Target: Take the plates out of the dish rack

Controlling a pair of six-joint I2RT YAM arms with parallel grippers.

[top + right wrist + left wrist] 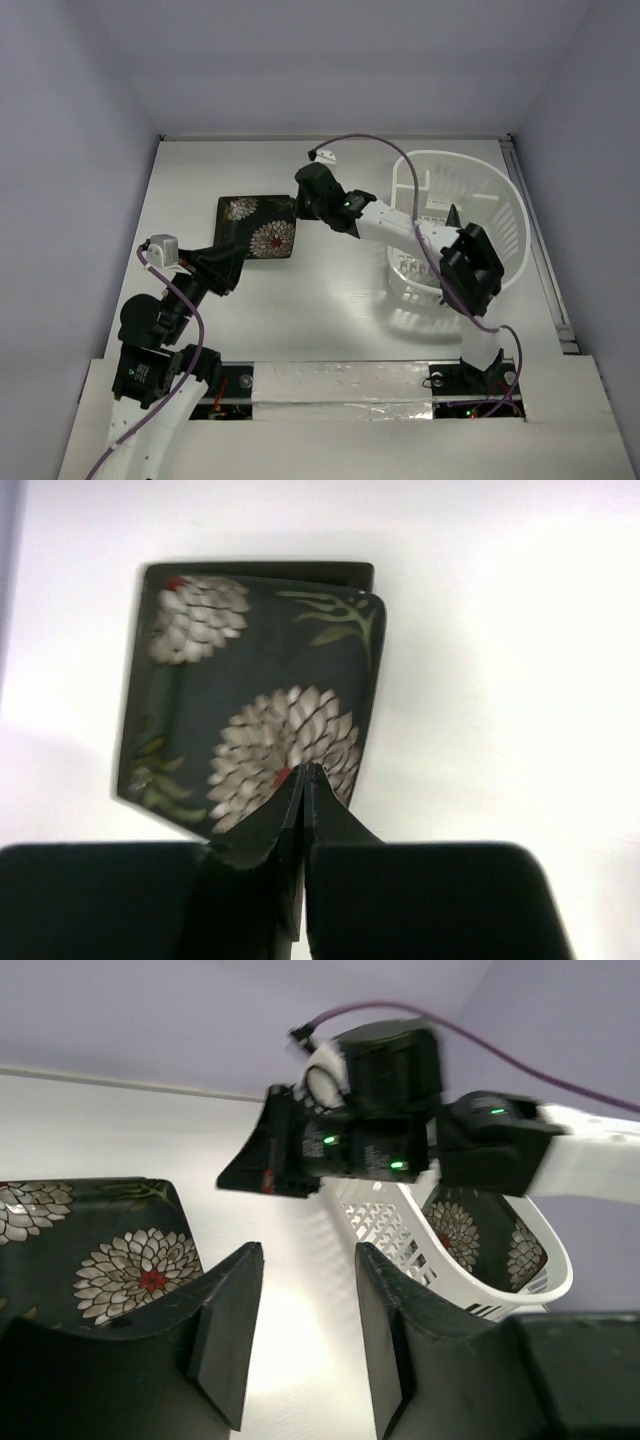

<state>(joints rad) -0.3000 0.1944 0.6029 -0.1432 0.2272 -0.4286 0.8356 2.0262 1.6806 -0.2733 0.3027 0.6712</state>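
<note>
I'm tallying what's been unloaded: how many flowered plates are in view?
3. The top plate lies on a lower plate on the table; a third plate leans inside the rack. More may be hidden there.

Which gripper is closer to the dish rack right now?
Right. The right gripper, shut, hangs over the edge of the flower plate that faces the dish rack, a gap short of it. The left gripper, open, sits at that plate's opposite, near-left corner, farther off.
</note>
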